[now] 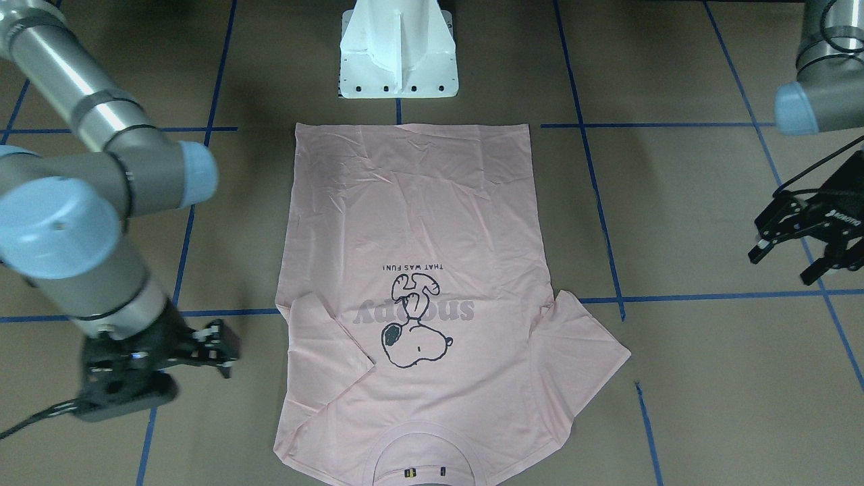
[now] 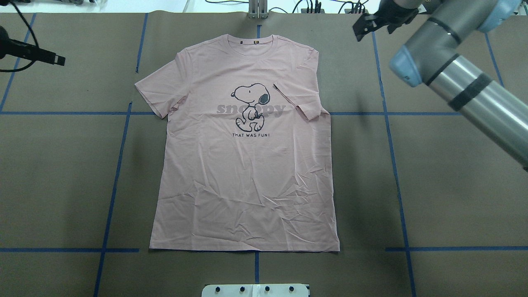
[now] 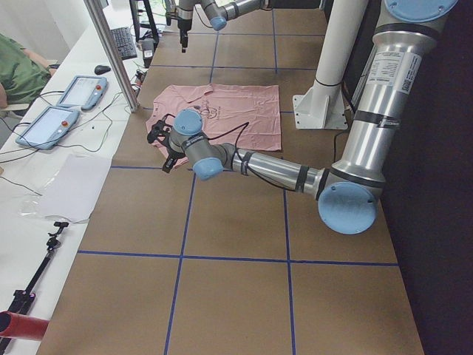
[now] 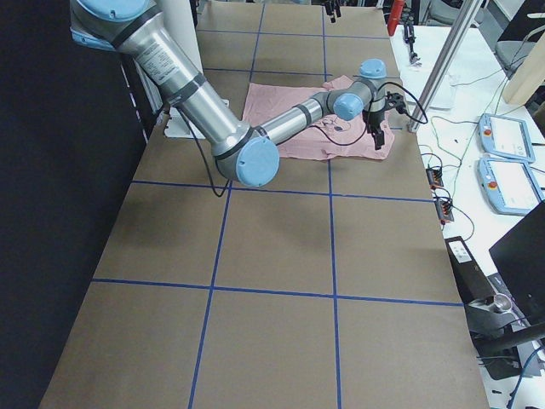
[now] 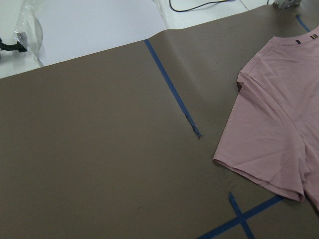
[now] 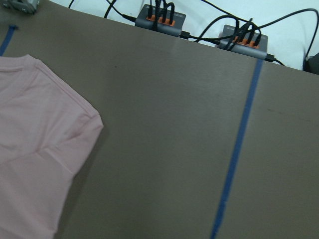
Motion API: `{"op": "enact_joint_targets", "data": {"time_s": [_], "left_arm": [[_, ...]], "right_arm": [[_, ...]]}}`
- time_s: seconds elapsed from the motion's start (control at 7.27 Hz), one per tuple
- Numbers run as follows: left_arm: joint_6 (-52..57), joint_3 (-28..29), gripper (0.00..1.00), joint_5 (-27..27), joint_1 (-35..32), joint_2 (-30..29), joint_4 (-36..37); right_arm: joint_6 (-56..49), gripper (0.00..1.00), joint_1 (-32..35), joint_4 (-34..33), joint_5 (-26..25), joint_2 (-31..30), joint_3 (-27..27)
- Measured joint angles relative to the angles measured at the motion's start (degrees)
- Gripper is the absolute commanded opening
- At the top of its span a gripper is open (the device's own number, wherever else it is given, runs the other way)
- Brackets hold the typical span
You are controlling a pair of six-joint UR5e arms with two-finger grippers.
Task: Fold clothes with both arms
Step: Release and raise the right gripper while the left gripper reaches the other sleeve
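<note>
T-shirt (image 2: 247, 173) — print "snoopy", "THAT WAS FUN!" | left fingers (image 1: 819, 268) spread, empty | right fingers (image 1: 216, 332) spread, empty

The pale pink T-shirt (image 2: 243, 185) carries a black-outlined cartoon (image 2: 250, 106) and grey lettering (image 2: 225, 109), the brown table (image 2: 62, 165) blue tape lines (image 2: 62, 112).

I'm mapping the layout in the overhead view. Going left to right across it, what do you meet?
From the left: left arm's jaws at the picture's edge → pink T-shirt → right arm's jaws, spread open → right arm.
</note>
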Motion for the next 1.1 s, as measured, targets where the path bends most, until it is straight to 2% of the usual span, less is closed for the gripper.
{"op": "enact_joint_targets", "data": {"time_s": [0.28, 0.55, 0.83, 1.1], "left_arm": [[-7.1, 7.2, 0.63, 8.4, 6.4, -6.5, -0.4], [-10.7, 14.7, 0.61, 16.6, 11.4, -12.1, -1.5], [-14.4, 18.8, 0.60, 19.7, 14.3, -13.8, -3.7], [-16.0, 20.0, 0.54, 22.3, 16.3, -14.4, -4.2]], "right_arm": [[-6.3, 1.00, 4.6, 0.3, 5.3, -6.9, 5.0], [-7.0, 1.00, 5.4, 0.4, 6.0, -9.0, 6.9], [-6.9, 1.00, 5.5, 0.4, 5.9, -9.4, 7.1], [-6.9, 1.00, 5.5, 0.4, 5.8, -9.7, 7.2]]}}
